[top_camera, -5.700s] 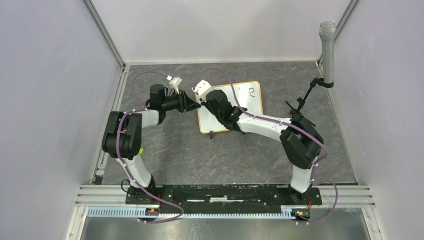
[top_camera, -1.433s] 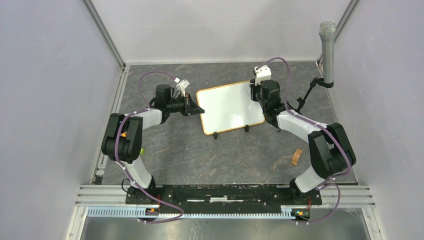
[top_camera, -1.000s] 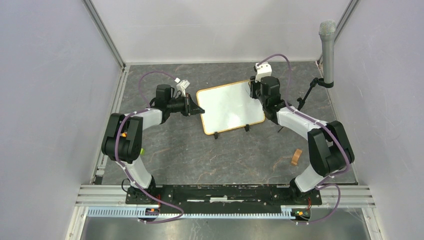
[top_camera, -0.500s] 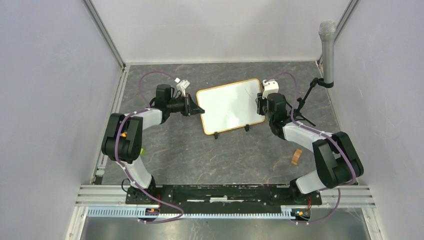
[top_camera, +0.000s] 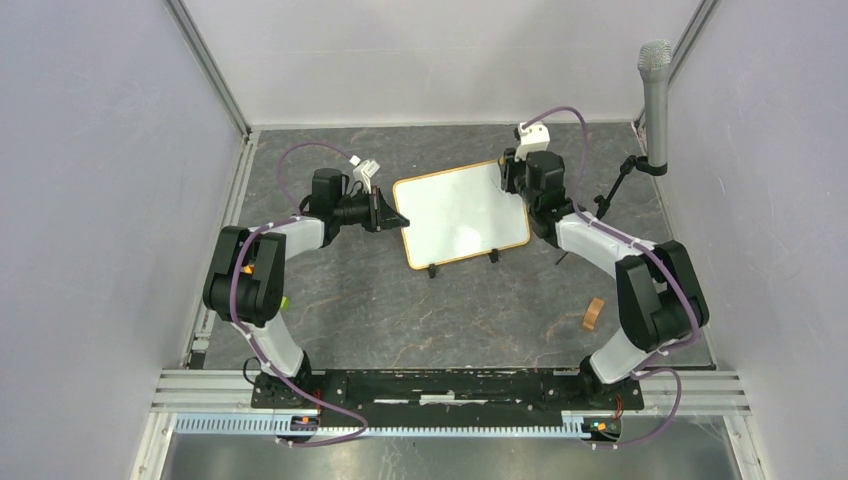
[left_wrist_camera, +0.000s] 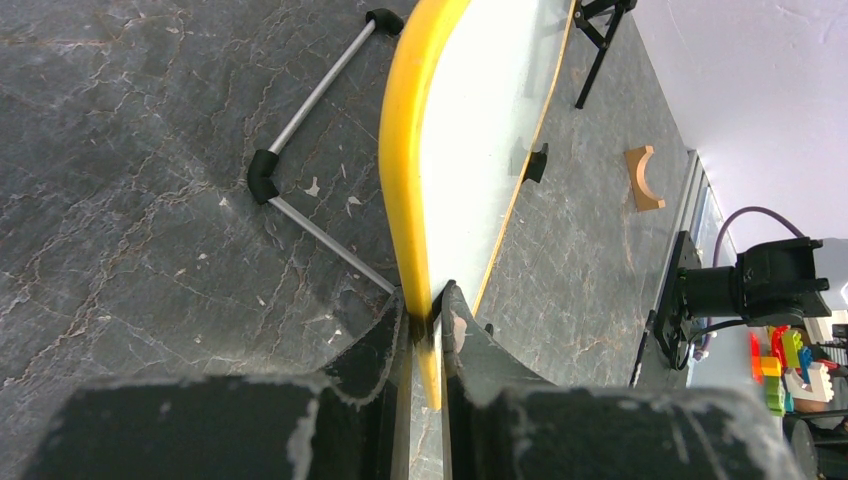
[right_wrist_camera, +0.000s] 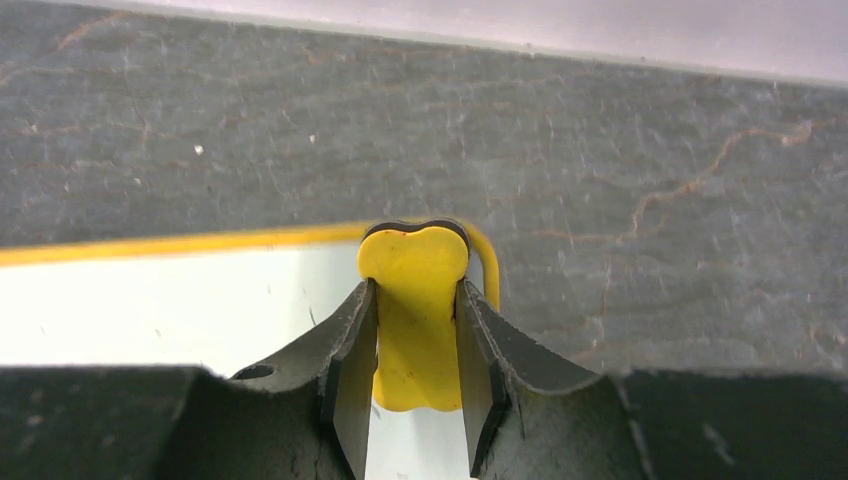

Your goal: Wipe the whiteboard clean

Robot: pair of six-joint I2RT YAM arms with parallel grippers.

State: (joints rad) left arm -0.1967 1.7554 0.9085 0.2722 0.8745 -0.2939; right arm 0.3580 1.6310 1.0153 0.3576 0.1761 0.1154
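Observation:
The whiteboard [top_camera: 455, 215], white with a thin orange frame and two black clip feet, stands tilted at mid-table. Its face shows no writing in the top view. My left gripper [top_camera: 393, 216] is shut on the board's left edge; in the left wrist view the fingers [left_wrist_camera: 425, 318] pinch the yellow frame [left_wrist_camera: 405, 150]. My right gripper [top_camera: 516, 178] is at the board's far right corner, shut on a yellow eraser [right_wrist_camera: 414, 262] pressed on the white face [right_wrist_camera: 170, 305] beside the frame's corner [right_wrist_camera: 488, 262].
A tan wooden arc piece [top_camera: 594, 314] lies on the table at the right, also in the left wrist view [left_wrist_camera: 645, 178]. A grey microphone [top_camera: 655, 95] stands on a black stand at the far right. Booth walls close in on three sides.
The mark at the board's far right corner is almost gone. In the last half second my right gripper moved with the eraser from the board's right edge back up to its far right corner.

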